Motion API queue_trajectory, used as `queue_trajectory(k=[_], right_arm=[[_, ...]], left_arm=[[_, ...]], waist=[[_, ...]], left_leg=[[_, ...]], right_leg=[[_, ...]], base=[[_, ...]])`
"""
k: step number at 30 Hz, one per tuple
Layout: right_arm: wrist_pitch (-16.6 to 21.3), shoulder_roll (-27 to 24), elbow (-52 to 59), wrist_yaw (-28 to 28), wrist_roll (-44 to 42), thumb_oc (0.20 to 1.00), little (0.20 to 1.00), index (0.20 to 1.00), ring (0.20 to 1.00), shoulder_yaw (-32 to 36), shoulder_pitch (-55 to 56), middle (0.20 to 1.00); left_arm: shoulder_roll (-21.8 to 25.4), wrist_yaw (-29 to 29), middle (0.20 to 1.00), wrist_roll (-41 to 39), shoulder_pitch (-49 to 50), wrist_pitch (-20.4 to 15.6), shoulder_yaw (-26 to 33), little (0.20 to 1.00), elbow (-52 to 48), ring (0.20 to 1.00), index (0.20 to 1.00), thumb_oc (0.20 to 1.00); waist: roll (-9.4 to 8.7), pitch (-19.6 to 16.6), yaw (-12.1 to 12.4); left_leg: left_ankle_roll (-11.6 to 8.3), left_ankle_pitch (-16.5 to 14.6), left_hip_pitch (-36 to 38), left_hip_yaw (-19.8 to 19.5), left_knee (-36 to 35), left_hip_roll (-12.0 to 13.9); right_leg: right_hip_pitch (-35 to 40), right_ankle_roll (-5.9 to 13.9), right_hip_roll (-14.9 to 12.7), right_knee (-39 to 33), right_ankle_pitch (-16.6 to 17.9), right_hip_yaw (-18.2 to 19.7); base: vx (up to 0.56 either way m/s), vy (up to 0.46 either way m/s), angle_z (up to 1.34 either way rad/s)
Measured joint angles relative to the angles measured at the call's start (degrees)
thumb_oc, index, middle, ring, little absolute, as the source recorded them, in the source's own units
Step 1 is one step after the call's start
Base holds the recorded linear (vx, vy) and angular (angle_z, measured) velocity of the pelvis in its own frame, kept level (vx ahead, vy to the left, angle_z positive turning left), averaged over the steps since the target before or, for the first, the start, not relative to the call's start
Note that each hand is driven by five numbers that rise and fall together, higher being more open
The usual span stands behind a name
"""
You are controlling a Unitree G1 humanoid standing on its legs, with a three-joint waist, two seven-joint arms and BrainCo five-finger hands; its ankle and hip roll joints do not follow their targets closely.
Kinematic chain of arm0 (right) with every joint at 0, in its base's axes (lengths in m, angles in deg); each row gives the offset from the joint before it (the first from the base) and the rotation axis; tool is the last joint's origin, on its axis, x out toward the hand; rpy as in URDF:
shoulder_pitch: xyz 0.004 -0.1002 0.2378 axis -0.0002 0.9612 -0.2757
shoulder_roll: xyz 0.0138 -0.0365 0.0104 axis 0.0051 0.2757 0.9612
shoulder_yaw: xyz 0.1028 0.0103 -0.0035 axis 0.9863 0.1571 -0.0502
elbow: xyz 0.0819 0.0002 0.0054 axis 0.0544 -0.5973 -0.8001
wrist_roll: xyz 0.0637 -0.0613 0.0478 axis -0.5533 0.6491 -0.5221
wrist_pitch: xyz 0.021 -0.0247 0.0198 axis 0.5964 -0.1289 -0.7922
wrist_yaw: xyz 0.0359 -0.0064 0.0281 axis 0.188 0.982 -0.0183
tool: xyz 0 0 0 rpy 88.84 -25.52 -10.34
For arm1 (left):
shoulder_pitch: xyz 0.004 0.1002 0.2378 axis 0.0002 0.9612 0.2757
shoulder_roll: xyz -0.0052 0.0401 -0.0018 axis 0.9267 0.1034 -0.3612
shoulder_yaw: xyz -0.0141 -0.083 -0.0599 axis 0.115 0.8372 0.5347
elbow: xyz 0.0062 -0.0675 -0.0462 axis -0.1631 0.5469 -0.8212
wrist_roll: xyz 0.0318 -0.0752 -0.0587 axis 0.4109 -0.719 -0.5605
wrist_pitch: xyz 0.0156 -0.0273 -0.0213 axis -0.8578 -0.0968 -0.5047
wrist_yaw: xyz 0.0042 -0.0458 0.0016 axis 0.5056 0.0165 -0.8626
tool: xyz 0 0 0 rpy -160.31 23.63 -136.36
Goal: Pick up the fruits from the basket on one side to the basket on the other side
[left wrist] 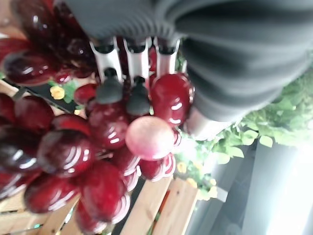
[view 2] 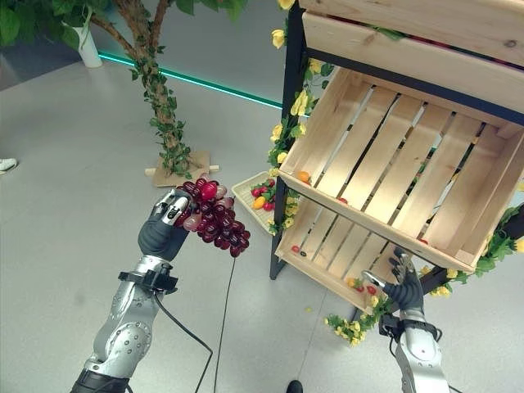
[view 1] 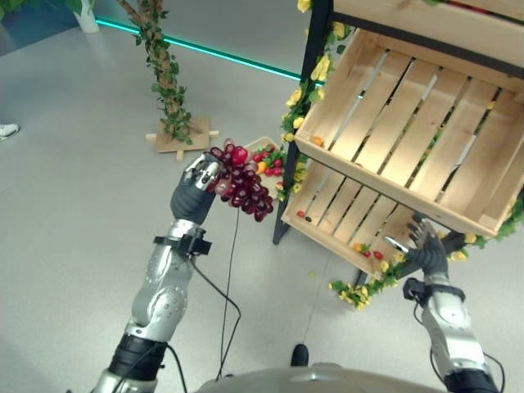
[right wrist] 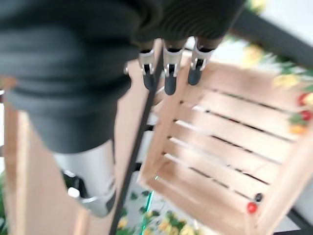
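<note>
My left hand [view 1: 195, 187] is shut on a bunch of dark red grapes [view 1: 244, 185], held up in the air to the left of the black shelf. Its fingers [left wrist: 138, 73] curl into the bunch [left wrist: 88, 147]. Behind the grapes, a small wicker basket [view 2: 246, 190] with red and orange fruits stands on the floor by the shelf leg. An upper wooden crate [view 1: 409, 123] holds a small orange fruit [view 2: 303, 176]. A lower crate [view 1: 352, 214] has small red fruits [view 2: 295, 248] in it. My right hand [view 1: 426, 246] is open at the lower crate's front right rim, holding nothing.
An artificial tree [view 1: 164, 74] wound with a leafy vine stands on a wooden cross base at the back left. Yellow flower garlands [view 1: 307, 90] run along the shelf frame. A white shoe [view 1: 6, 129] shows at the left edge.
</note>
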Motion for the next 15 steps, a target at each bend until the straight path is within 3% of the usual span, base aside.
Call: queue_trajectory(k=[6,10,12,14,15], right_arm=[[-0.1,0.0,-0.1,0.0,-1.5,1.000,1.000,1.000,1.000,0.0,0.0,1.000],[0.0,-0.3,0.2,0.2,-2.3,1.000,1.000,1.000,1.000,0.2,-0.2,1.000],[0.0,-0.2,0.4,0.9,-2.7,1.000,1.000,1.000,1.000,0.1,-0.4,1.000],[0.0,-0.2,0.4,1.3,-2.7,1.000,1.000,1.000,1.000,0.2,-0.6,1.000],[0.0,-0.1,0.2,2.1,-2.6,1.000,1.000,1.000,1.000,0.2,-1.3,1.000]], left_arm=[[-1.2,0.0,0.200,0.0,0.2,0.0,-0.1,0.200,0.4,0.200,0.200,0.200],[-2.0,0.0,0.200,0.0,0.2,-0.2,-0.1,0.200,0.3,0.200,0.200,0.200],[-2.3,0.0,0.200,0.0,0.2,-0.2,-0.5,0.200,0.3,0.200,0.200,0.200],[-2.2,0.0,0.200,0.0,0.2,-0.2,-1.0,0.200,0.3,0.200,0.200,0.200],[-2.1,0.0,0.200,0.0,0.1,-0.2,-1.9,0.200,0.3,0.200,0.200,0.200]], waist=[[0.99,0.8,-0.8],[0.69,2.4,0.2],[0.21,2.9,0.1],[-0.06,3.1,0.0],[-0.25,3.3,-0.2]], left_leg=[[-1.27,-0.7,-0.7,0.2,4.5,0.5],[-3.22,-1.4,-6.4,-0.7,20.5,0.8],[-3.86,-2.1,-10.3,-4.1,24.2,0.6],[-3.79,-2.0,-10.7,-4.9,20.9,0.0],[-2.94,-1.2,-10.2,-6.8,12.7,-0.1]], right_leg=[[1.1,-0.47,0.9,-0.6,0.0,1.5],[2.4,-2.22,0.8,-0.7,-0.6,3.7],[2.2,-3.28,0.5,-0.8,-0.2,4.6],[1.9,-3.35,0.1,-0.7,-0.2,4.9],[1.2,-2.92,-0.2,-0.5,-0.1,5.2]], base=[[-0.03,-0.132,-0.13],[-0.04,-0.070,-0.18],[0.06,0.056,-0.20],[0.08,0.112,-0.11],[0.07,0.144,-0.13]])
